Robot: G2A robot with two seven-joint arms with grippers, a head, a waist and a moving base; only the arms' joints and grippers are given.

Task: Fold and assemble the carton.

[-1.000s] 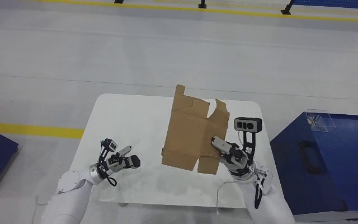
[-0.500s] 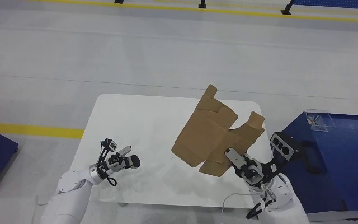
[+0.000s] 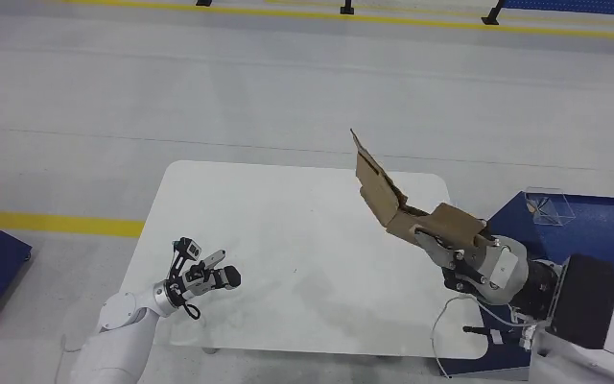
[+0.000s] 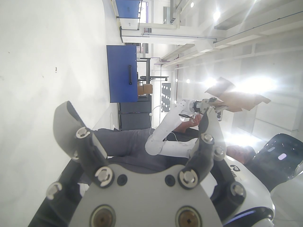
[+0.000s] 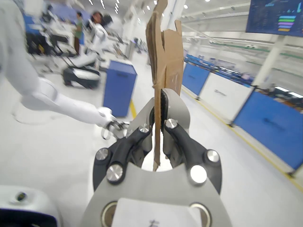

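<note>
The carton (image 3: 393, 197) is a flat brown cardboard blank, lifted off the white table (image 3: 288, 278) and standing on edge over its right side. My right gripper (image 3: 430, 242) is shut on the carton's lower edge; in the right wrist view the carton (image 5: 165, 55) rises straight up from between the closed fingers (image 5: 168, 105). My left gripper (image 3: 219, 268) hovers open near the table's front left corner, holding nothing. In the left wrist view its fingers (image 4: 71, 121) are spread, and the carton (image 4: 236, 98) shows far off on the other arm.
A blue cabinet (image 3: 542, 278) stands close to the table's right edge, with a small clear box (image 3: 547, 204) on top. A loose cable (image 3: 436, 336) hangs by the table's front right corner. A yellow floor line (image 3: 67, 224) runs left of the table.
The right arm has raised the carton it already held a little higher, swung it to the right and tipped it up on edge. The left arm has stayed still.
</note>
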